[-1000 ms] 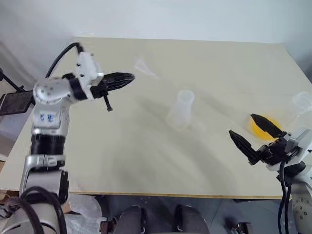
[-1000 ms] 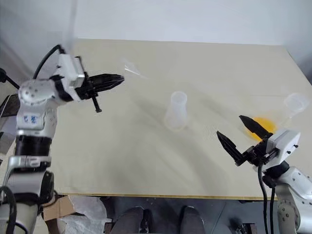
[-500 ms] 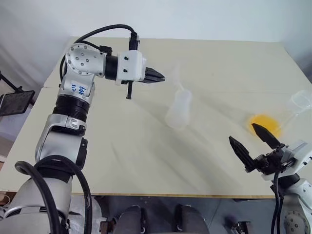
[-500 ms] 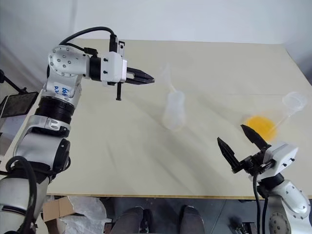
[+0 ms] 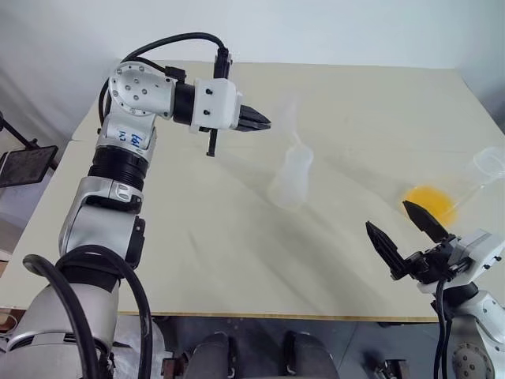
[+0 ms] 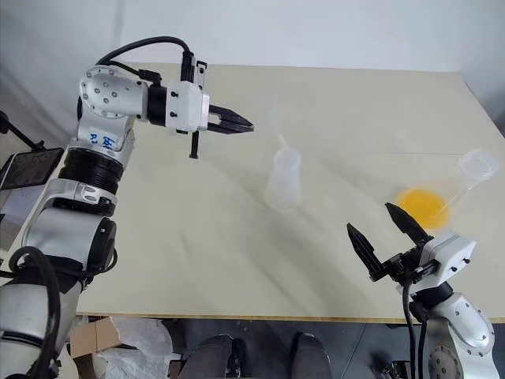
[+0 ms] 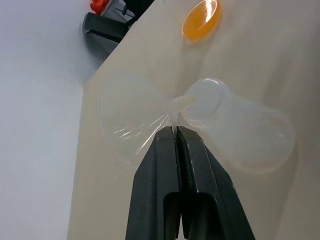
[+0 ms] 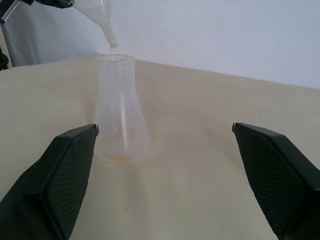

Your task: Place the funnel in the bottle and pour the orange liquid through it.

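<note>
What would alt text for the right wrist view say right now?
The funnel hangs tilted, its stem tip just above the mouth of the upright empty bottle on the table. The right gripper stands open in the foreground, holding nothing.

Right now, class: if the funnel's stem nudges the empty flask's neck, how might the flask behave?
The flask looks empty, thin and clear, so probably light and easily slid. Its wide base likely resists tipping. The funnel, pinched at its rim by the left pincer, may flex.

left gripper (image 5: 264, 123) raised, fingers pinched, right gripper (image 5: 407, 230) spread wide
</note>
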